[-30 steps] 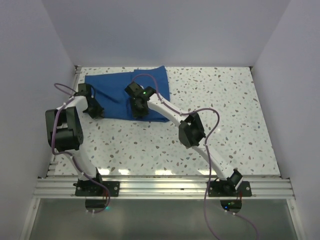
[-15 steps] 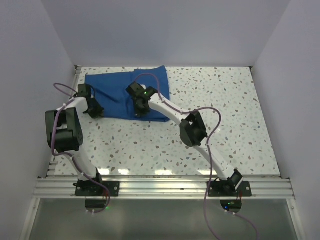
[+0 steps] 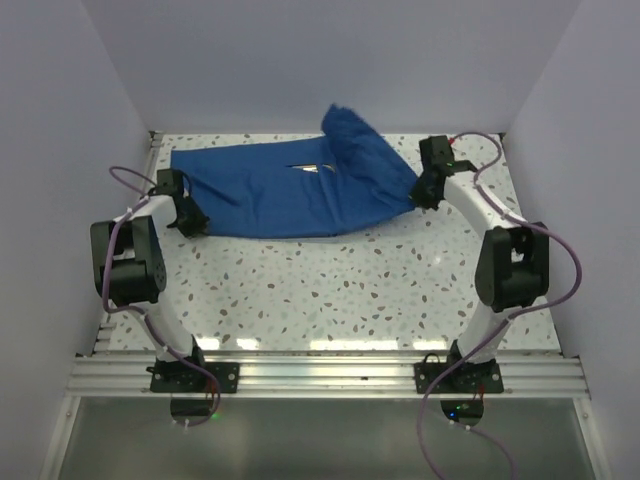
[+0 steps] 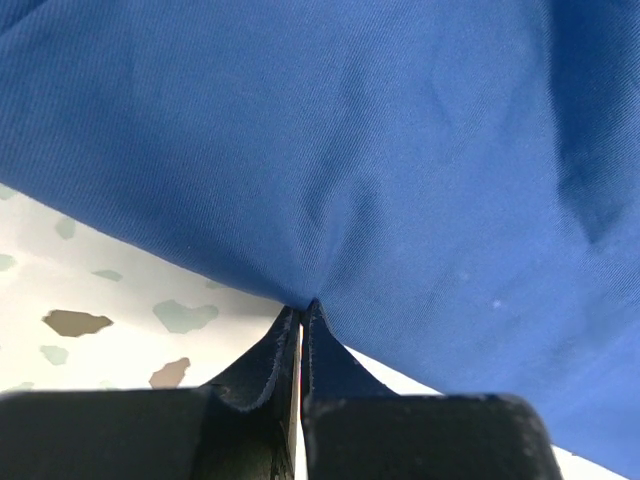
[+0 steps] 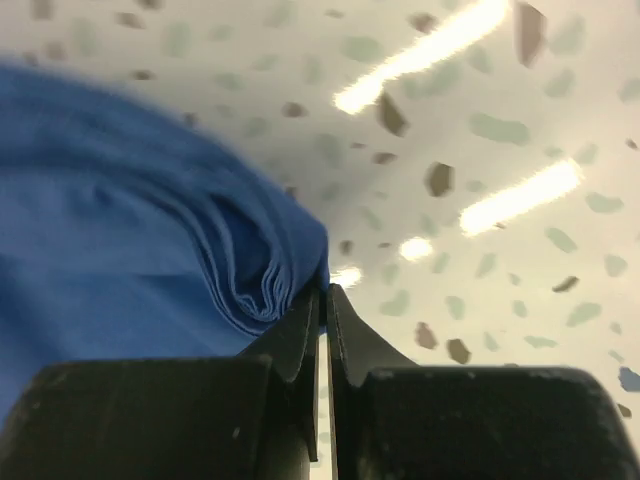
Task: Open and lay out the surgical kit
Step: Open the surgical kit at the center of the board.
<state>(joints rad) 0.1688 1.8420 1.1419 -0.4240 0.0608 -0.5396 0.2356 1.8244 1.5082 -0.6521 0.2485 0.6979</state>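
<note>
Overhead view: the right gripper, a second ago over the middle of the blue cloth wrap, now sits far right, pinching a raised flap drawn out with it. Thin silver instruments lie uncovered to its left. The left gripper pinches the wrap's near-left edge.

Left wrist view: fingers pressed together on the cloth edge, speckled table to their left.

Right wrist view: fingers clamp bunched folds, with cloth spreading left.
</note>
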